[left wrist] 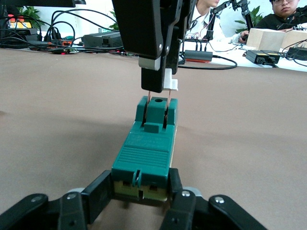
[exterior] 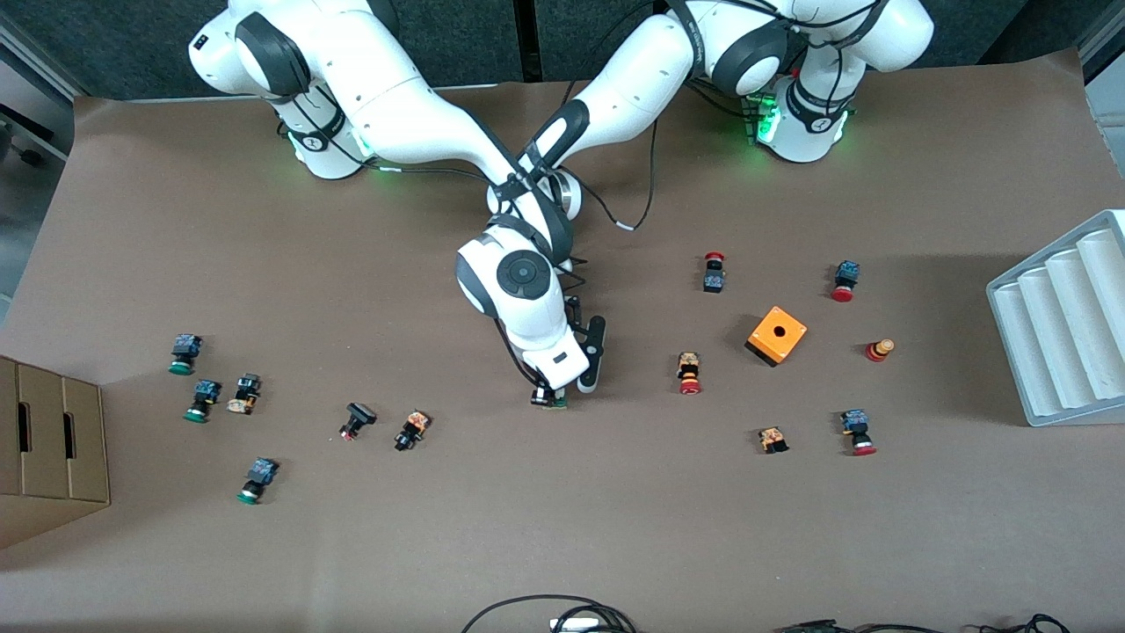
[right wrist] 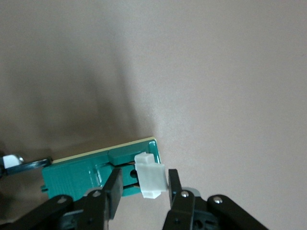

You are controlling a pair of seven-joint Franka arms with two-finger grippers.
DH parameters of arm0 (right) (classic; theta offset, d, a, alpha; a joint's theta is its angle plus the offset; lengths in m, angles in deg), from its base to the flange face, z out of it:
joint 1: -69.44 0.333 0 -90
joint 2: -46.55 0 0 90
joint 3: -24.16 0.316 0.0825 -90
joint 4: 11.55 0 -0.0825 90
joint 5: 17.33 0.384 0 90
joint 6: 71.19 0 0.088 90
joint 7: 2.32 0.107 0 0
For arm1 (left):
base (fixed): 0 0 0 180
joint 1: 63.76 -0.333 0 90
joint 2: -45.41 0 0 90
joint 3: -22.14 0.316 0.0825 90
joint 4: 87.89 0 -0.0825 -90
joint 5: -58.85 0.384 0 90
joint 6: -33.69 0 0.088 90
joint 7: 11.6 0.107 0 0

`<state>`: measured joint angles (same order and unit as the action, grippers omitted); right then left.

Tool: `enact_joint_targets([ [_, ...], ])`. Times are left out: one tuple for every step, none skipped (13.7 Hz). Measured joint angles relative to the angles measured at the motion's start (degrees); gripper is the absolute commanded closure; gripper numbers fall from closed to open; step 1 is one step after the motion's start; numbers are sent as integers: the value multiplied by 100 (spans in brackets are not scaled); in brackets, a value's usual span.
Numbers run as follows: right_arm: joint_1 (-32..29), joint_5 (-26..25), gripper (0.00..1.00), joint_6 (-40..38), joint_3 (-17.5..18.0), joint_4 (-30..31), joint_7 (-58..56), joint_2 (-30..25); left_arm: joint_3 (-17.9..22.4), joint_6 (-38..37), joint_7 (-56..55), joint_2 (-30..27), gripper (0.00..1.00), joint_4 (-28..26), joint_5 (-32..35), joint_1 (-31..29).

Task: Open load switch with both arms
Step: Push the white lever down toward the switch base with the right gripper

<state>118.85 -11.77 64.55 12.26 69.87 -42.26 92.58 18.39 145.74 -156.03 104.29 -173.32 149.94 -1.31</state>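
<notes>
Load switch (left wrist: 146,153): slim dark green block lying flat on the brown table covering (exterior: 562,527), at mid-table under the two crossed arms, nearer the front camera than either base. Left gripper (left wrist: 140,194): low at table level, clamped on one end of the green body, apparently to pin it down while the other end is worked. Right gripper (right wrist: 142,187): directly above the switch's other end, fingers still part open around the small white tab piece (right wrist: 150,181), which stands just clear of the body on two thin metal prongs; the approach from above suits a straight pull, and the judgement is that separation is well under way. Surrounding stock, well apart from the switch: orange cube with a hole (exterior: 776,335), red-capped buttons toward the left arm's end, green-capped buttons toward the right arm's end. White ribbed tray (exterior: 1063,325) at one table edge, cardboard box (exterior: 48,444) at the other. Surface: plain brown paper, faintly creased. Room: left wrist view shows cables, equipment and seated people past the table edge.
</notes>
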Motion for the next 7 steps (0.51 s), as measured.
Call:
enact_joint_targets([
  [2,0,54,-1,1,16,0,-12,0,0,1,0,60,0,0,0],
  [4,0,54,-1,2,42,0,-31,0,0,2,0,60,0,0,0],
  [5,0,54,-2,5,73,0,-53,0,0,2,0,60,0,0,0],
  [6,0,54,-5,11,114,0,-86,0,0,2,0,60,0,0,0],
  [6,0,54,-9,19,145,0,-114,0,0,2,0,60,0,0,0],
  [8,0,54,-15,23,157,0,-129,0,0,2,0,60,0,0,0],
  [9,0,54,-20,26,179,0,-147,0,0,2,0,60,0,0,0],
])
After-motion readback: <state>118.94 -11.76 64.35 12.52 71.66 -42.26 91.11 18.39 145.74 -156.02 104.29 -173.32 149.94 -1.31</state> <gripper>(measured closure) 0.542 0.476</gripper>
